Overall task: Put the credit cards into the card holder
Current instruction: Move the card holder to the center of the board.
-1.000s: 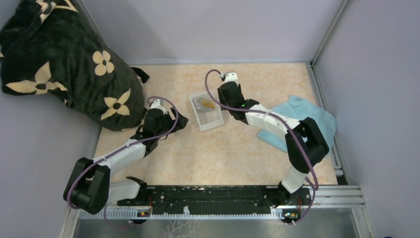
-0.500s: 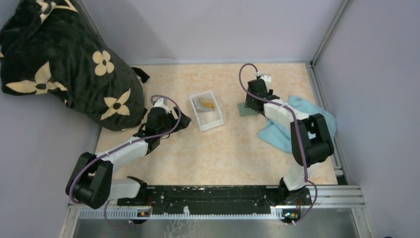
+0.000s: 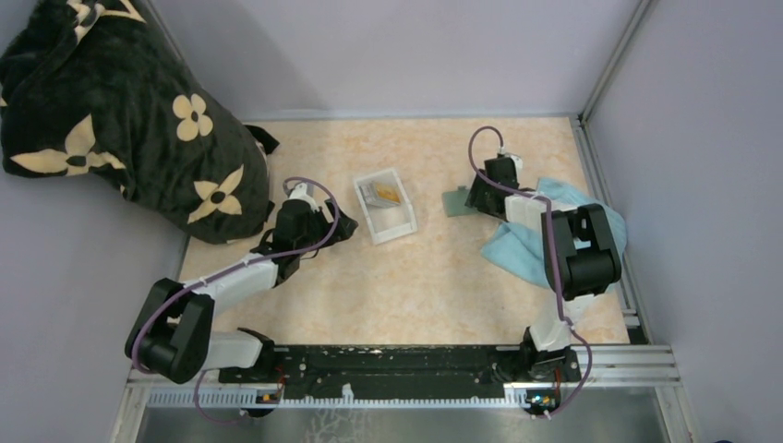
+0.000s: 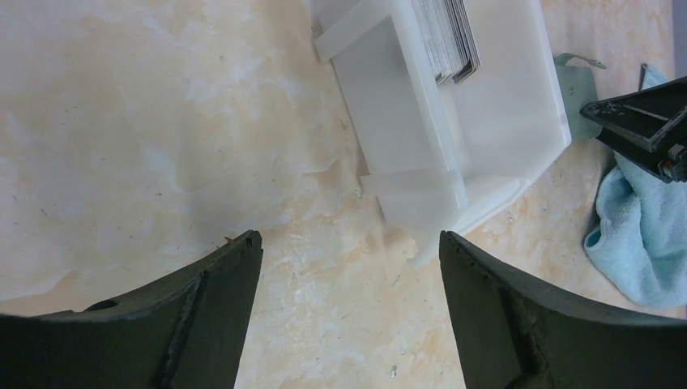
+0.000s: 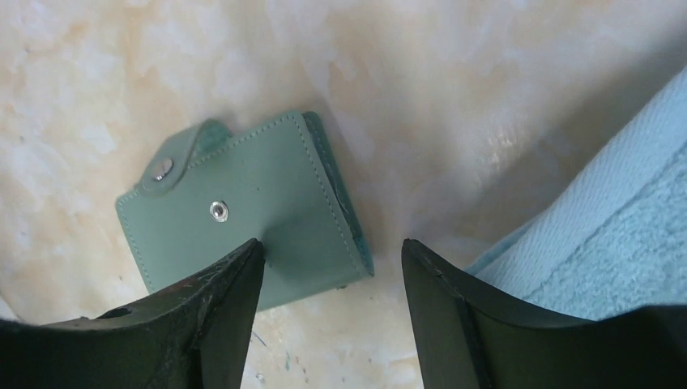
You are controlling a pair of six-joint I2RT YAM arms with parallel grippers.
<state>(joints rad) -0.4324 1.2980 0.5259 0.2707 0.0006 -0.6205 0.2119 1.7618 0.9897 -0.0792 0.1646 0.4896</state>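
- Credit cards (image 3: 381, 193): small thin flat rectangles, one orange-yellow beside greyish ones. All lie in the far end of the white rectangular plastic tray (image 3: 395, 224), mid-worktop. In the left wrist view the cards (image 4: 445, 40) read as a stack seen edge-on, with dark and whitish edges.
- Card holder (image 3: 453, 202): small folded grey-green stitched wallet. It lies flat on the marbled beige worktop (image 3: 415, 286), right of the tray and apart from it, just left of the light blue terry towel (image 3: 513, 247).
- In the right wrist view the card holder (image 5: 251, 219) is folded shut. Two metal snaps show, one on the strap tab and one on the face.
- Right pincer (image 3: 480, 197): jaws wide apart, gripping nothing, placed over the holder's towel-side part.
- In its own camera the right pincer (image 5: 332, 247) has one finger overlapping the holder's face and the other past the folded edge, towards the towel. Contact with the holder: can't tell.
- Left pincer (image 3: 334, 223): jaws wide apart, empty, low over bare worktop just left of the tray. In its own camera the left pincer (image 4: 348, 239) has the tray's near corner showing between the fingers.
- Far-left corner: bulky heap of black plush fabric with cream flower print (image 3: 120, 111), well apart from tray and holder.
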